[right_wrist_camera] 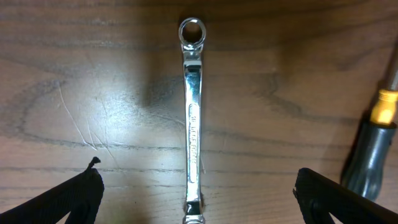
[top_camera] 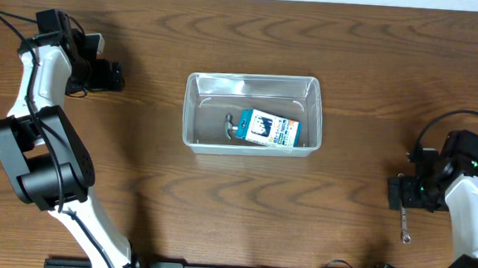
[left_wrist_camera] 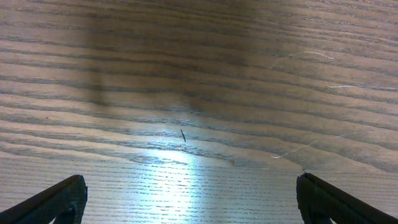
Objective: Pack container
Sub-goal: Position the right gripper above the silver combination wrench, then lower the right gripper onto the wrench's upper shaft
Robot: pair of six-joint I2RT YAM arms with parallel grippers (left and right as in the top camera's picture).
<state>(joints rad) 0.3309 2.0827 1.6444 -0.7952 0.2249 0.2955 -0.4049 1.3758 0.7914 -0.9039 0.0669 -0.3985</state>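
1. Table [top_camera: 351, 66]: there is bare wood under the left claw [left_wrist_camera: 189, 193], which hangs fully released over nothing. I see no hazard there unless that arm swings toward the tub.

2. Container [top_camera: 192, 119]: it sits well apart from both claws, roughly between them. It already holds a blue-and-white box [top_camera: 271, 129], with a small metal piece [top_camera: 229, 127] beside it. The clear tub looks light. Anything dropped in carelessly could shove it or land on the box and bounce out.

3. Right claw [right_wrist_camera: 199, 180]: released, jaws wide, gripping nothing.

4. Screwdriver [right_wrist_camera: 373, 149]: it lies just outside one finger of the right claw. A descent that drifts that way would knock it or trap it.

5. Wrench [right_wrist_camera: 191, 112]: directly beneath the right claw, it runs lengthwise midway between the fingers and lies flat on the wood. It is thin and polished. I judge the main risk is fingertips grinding on the table, or a shallow pinch that lets it pivot and slip during the long carry.
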